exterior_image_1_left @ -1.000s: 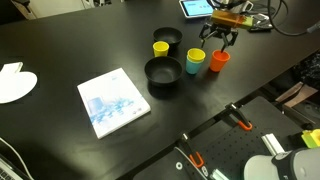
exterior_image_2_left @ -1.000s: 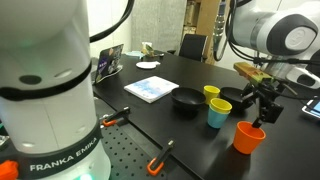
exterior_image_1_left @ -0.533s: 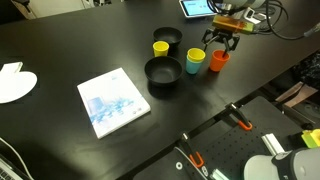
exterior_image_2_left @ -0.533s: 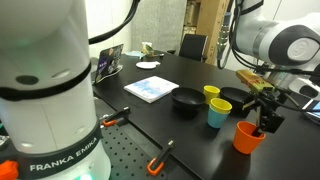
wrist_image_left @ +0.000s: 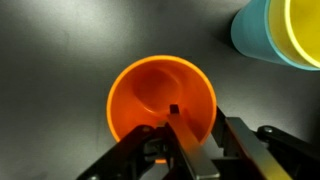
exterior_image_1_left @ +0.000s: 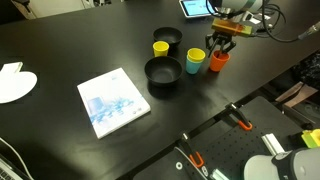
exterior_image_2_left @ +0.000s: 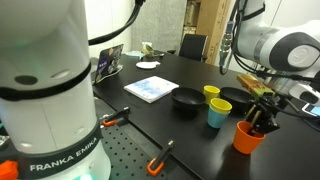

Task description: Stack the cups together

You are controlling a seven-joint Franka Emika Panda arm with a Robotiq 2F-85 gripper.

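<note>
"How far along are we?"

"Yellow cup (exterior_image_1_left: 160,47) stands alone, at ten o'clock from the teal cup (exterior_image_1_left: 195,62), which has a yellow one nested inside. Orange cup (wrist_image_left: 162,100) is unstacked at three o'clock. My gripper (wrist_image_left: 202,120) straddles its rim, jaws apart."

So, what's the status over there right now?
Pincer open, straddling rim of the orange cup, one finger inside. Cup upright on the table, not yet lifted. Teal cup holding a yellow cup stands beside, apart; nothing blocking.
</note>
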